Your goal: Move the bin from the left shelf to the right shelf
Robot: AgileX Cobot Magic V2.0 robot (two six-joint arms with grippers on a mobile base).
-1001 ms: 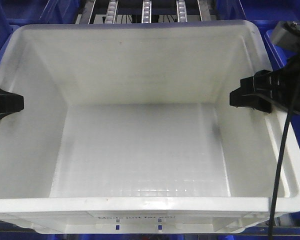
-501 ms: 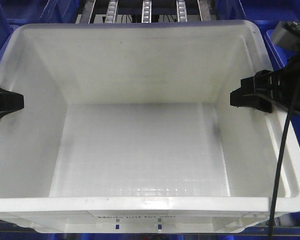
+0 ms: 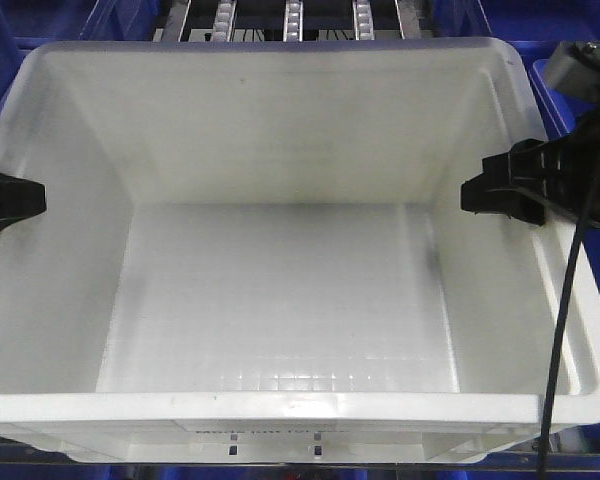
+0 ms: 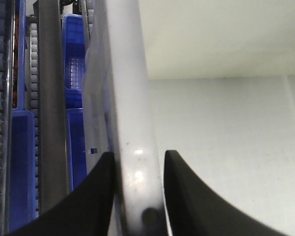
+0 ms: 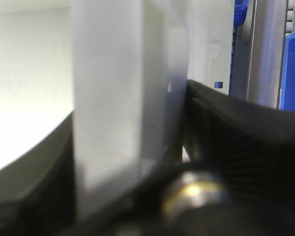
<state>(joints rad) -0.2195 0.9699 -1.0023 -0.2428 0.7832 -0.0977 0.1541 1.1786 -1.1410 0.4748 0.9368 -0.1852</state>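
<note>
White plastic of the bin [image 3: 280, 290] is judged stiff, light, slippery; both side walls are pinched at the rim by the left gripper [image 4: 138, 155] and the right gripper [image 5: 130, 105].

The large white rectangular plastic bin [image 3: 280, 130] has smooth, faintly glossy walls and a grid-textured floor. The left pincer [image 4: 136, 167] and right pincer [image 3: 500, 192] are matt black plastic. Dark blue plastic crates [image 4: 19, 162] beside it shine.
</note>
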